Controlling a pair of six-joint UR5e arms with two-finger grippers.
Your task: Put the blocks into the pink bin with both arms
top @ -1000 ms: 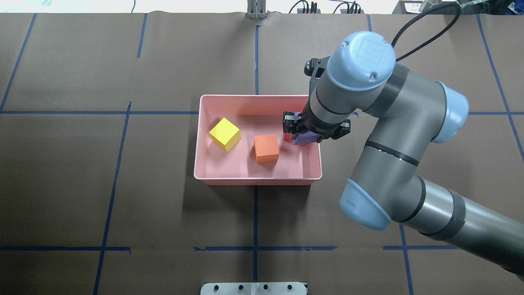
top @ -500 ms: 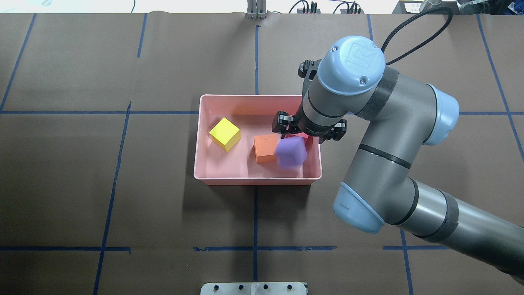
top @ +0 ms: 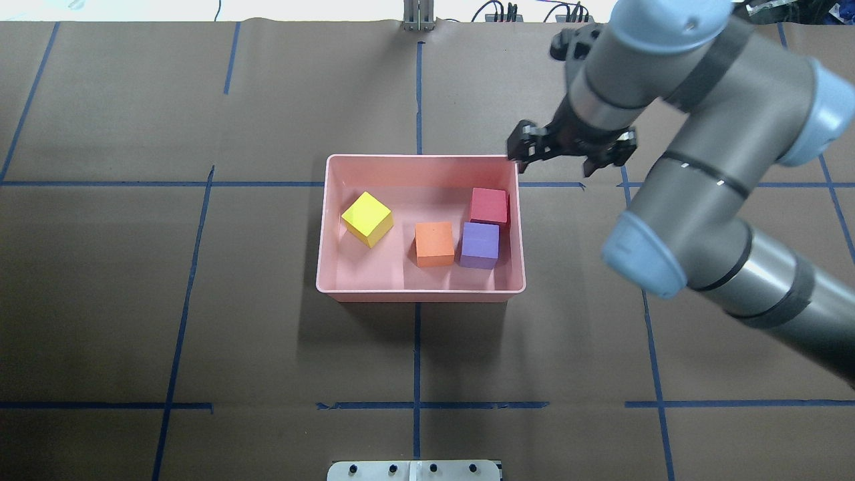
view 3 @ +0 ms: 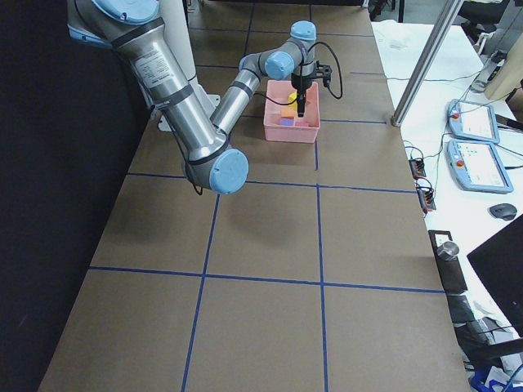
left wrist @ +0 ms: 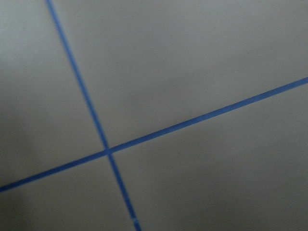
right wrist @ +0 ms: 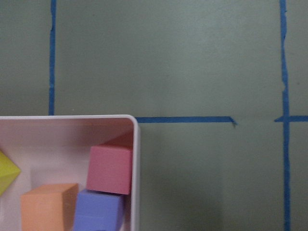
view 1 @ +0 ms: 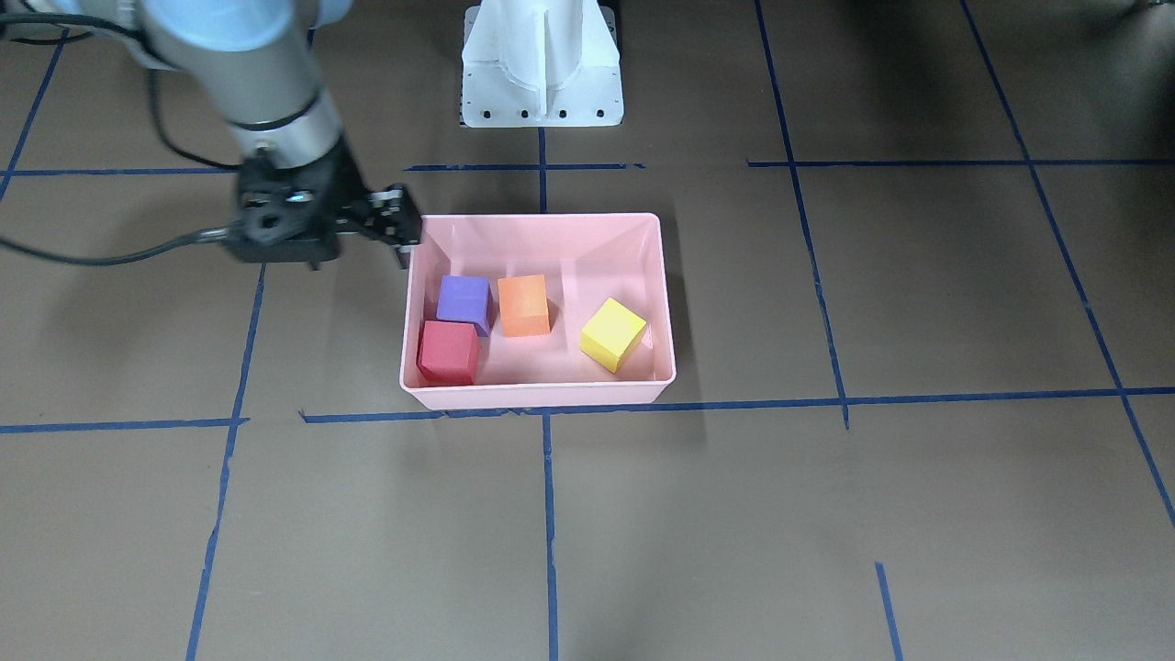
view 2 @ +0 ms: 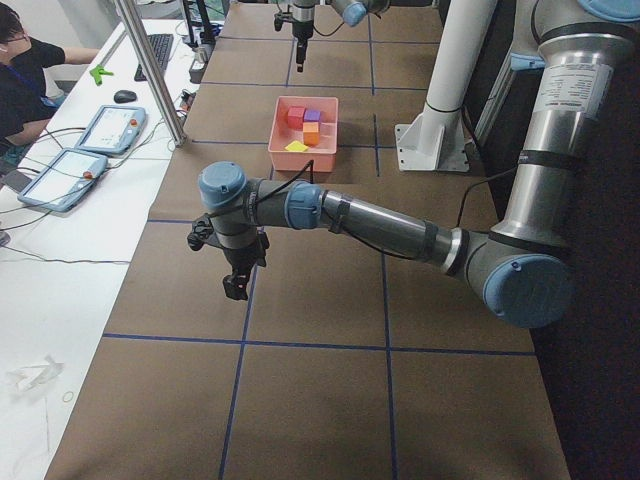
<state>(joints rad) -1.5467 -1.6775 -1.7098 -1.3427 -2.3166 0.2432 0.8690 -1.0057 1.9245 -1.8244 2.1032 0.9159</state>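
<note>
Right pincer (top: 569,155), spread and empty, is held just outside the pink bin (top: 421,294), where red block (top: 488,204), purple block (top: 479,244), orange block (top: 434,242) and yellow block (top: 366,217) are settled; placing is judged complete, withdrawal alone needed.

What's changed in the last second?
The right claw let go of the purple block, which dropped into the pink bin beside the orange block and red block. The claw, now open, pulled back beyond the bin's far right corner. The yellow block, orange block and bin stayed.
</note>
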